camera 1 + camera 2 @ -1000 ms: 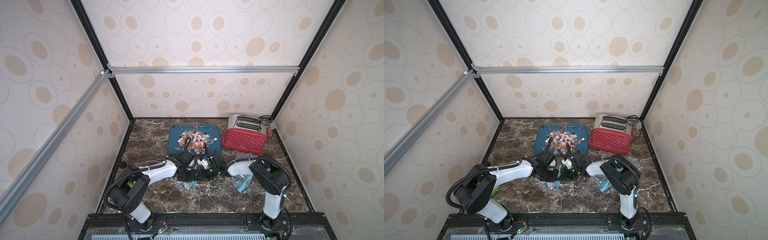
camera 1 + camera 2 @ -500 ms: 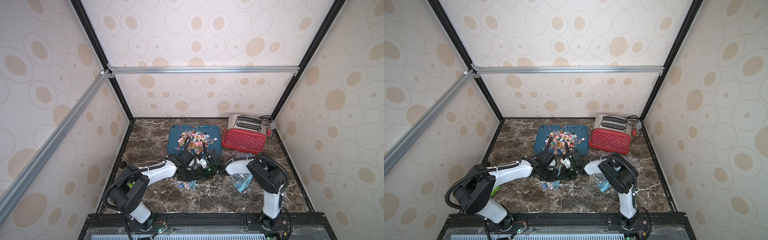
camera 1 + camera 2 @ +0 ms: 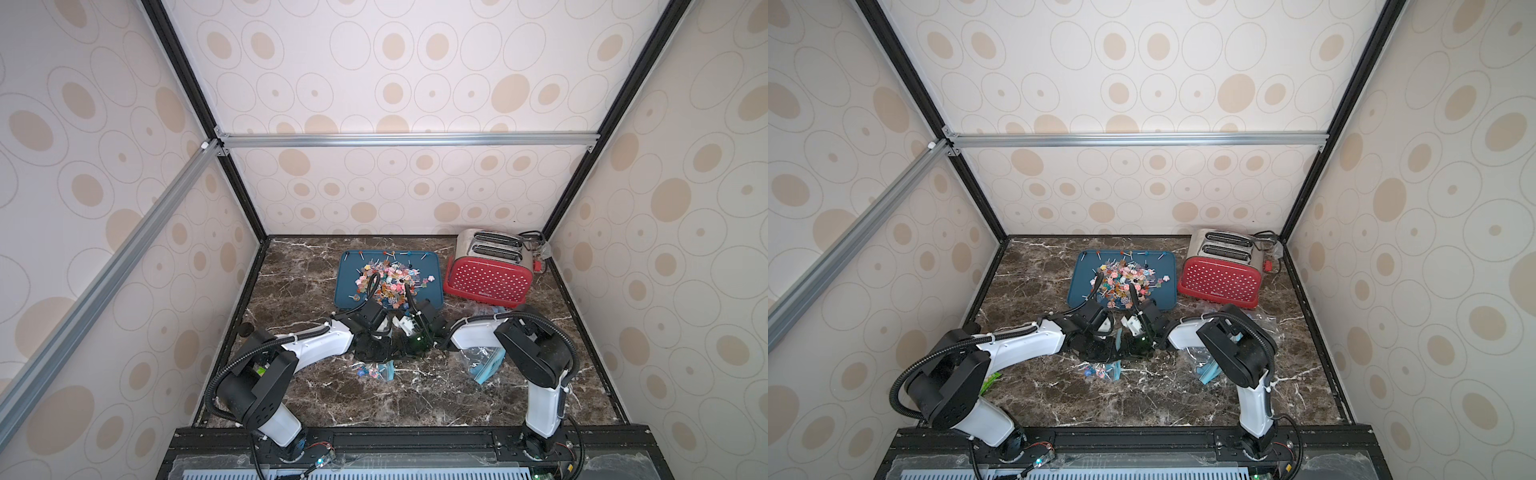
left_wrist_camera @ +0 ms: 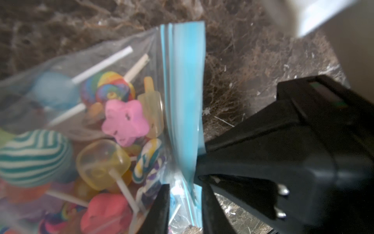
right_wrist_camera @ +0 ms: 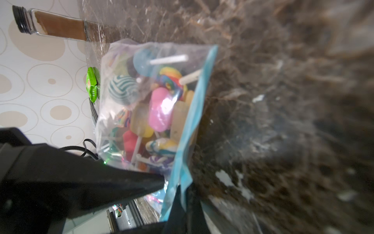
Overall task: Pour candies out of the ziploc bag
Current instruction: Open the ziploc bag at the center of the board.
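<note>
Setup for peeling seal, I'd guess: right gripper (image 5: 185,195) clenched on zip strip (image 4: 186,81) of ziploc bag (image 4: 101,56), left gripper (image 4: 185,192) parted astride it.

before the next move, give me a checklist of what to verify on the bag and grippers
1. The right gripper is shut on the ziploc bag at its blue zip strip: ok.
2. The left gripper grips that strip: not ok, jaws apart around it.
3. Bag mouth opened: cannot tell.
4. The candies sit inside the bag: ok.
5. The blue tray lies beyond both grippers: ok.
</note>
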